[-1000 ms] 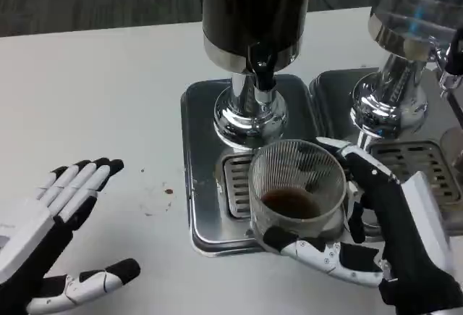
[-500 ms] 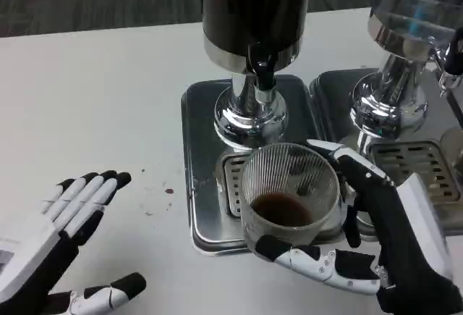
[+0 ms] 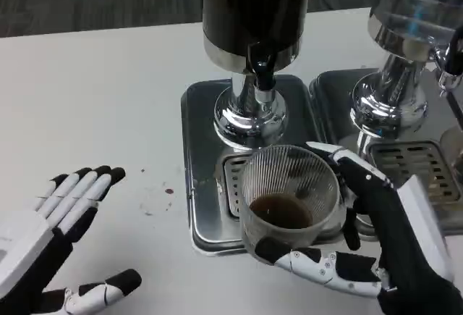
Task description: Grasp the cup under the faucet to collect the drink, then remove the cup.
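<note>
A clear ribbed cup (image 3: 288, 198) with a little dark drink in its bottom is over the front of the steel drip tray (image 3: 202, 185), below and in front of the black faucet (image 3: 263, 74) of the dark dispenser (image 3: 255, 11). My right hand (image 3: 376, 242) grips the cup, thumb across its front and fingers (image 3: 347, 164) round its far right side. At the lower left my left hand (image 3: 51, 246) hovers open above the table, holding nothing.
A second dispenser (image 3: 409, 32) with a chrome base stands at the right on its own drip tray (image 3: 412, 159). A few dark drops (image 3: 168, 191) mark the white table left of the tray.
The cup in my right hand has moved slightly toward me and left, away from under the faucet. My left hand has shifted a little but stays open.
</note>
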### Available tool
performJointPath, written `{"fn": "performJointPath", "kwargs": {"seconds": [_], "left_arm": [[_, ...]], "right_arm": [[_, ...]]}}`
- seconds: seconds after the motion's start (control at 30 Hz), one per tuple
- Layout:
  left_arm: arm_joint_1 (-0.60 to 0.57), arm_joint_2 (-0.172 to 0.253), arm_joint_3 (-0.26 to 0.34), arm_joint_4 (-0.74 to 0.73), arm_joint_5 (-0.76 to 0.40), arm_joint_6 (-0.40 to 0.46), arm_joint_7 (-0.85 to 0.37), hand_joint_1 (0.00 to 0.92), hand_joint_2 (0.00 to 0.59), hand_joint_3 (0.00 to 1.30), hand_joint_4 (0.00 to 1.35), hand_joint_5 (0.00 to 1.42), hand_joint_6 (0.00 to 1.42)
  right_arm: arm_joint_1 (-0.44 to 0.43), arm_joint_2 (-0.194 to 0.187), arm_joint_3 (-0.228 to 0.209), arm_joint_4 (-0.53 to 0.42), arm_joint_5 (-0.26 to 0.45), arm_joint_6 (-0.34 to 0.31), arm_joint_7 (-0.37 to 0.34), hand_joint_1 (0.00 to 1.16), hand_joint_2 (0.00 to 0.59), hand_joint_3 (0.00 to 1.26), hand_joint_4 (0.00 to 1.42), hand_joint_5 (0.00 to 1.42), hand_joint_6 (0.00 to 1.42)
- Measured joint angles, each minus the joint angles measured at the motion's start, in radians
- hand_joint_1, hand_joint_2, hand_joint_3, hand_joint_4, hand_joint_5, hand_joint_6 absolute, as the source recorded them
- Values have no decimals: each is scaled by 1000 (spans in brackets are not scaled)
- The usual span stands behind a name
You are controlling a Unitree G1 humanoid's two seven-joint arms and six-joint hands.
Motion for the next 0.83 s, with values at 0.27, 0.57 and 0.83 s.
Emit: {"fn": "performJointPath", "kwargs": {"seconds": [0.27, 0.57, 0.83], "left_arm": [[6, -4, 1, -2, 0, 0, 0, 0, 187, 0, 0, 0, 0], [7, -9, 1, -2, 0, 1, 0, 0, 189, 0, 0, 0, 0], [11, -11, 1, -4, 0, 2, 0, 0, 189, 0, 0, 0, 0]], "right_arm": [[2, 1, -1, -1, 0, 0, 9, 913, 141, 612, 729, 985, 1365], [17, 6, -5, -1, 0, 0, 9, 911, 140, 621, 733, 985, 1366], [23, 7, -9, -5, 0, 0, 9, 908, 139, 625, 734, 985, 1349]]}}
